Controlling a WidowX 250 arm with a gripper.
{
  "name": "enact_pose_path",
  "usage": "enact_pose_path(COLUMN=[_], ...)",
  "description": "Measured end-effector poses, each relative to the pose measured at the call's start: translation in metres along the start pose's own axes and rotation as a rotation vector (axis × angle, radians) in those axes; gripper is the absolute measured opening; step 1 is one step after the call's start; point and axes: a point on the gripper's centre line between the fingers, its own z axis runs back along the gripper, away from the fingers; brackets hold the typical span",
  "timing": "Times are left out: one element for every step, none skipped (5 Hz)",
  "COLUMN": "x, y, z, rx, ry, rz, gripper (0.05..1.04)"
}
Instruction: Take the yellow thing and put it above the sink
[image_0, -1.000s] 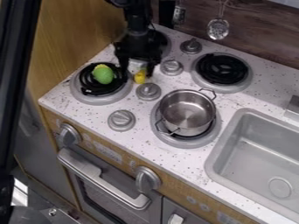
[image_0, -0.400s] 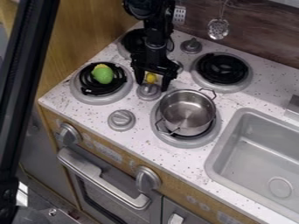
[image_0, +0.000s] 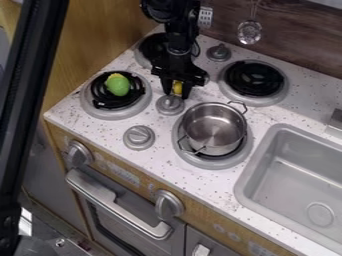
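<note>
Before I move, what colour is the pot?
The pot is plain silver metal, seen best in the camera view.

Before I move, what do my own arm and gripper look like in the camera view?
Your arm is black, with a bulky rounded section at the top, a slimmer section below it, and a thin dark cable looping out at its side. The gripper is black too: a broad, blocky body with two narrow fingers. I can't make out any markings on either.

Soft, fairly bright, even light over pale bench (image_0: 170, 167); lamp or window source unclear. Small glints on metal pot (image_0: 230, 120) and oven handle (image_0: 120, 205). Gentle sheen inside grey sink (image_0: 244, 190). Floor (image_0: 48, 231) dim, lower left.
</note>
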Motion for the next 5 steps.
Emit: enact_pose_path(x=[-0.001, -0.012, -0.018, -0.017, -0.014], y=[-0.003, -0.012, -0.037, -0.074, -0.107], z=[0.009, 0.029, 0.051, 0.059, 0.069], rx=[-0.016, -0.036, -0.112, -0.151, -0.181], ry=[-0.037, -0.091, -0.176, -0.246, -0.275], rz=[0.004, -0.057, -0.118, -0.217, -0.313], gripper=[0.38, 0.371, 0.371, 0.371, 0.371])
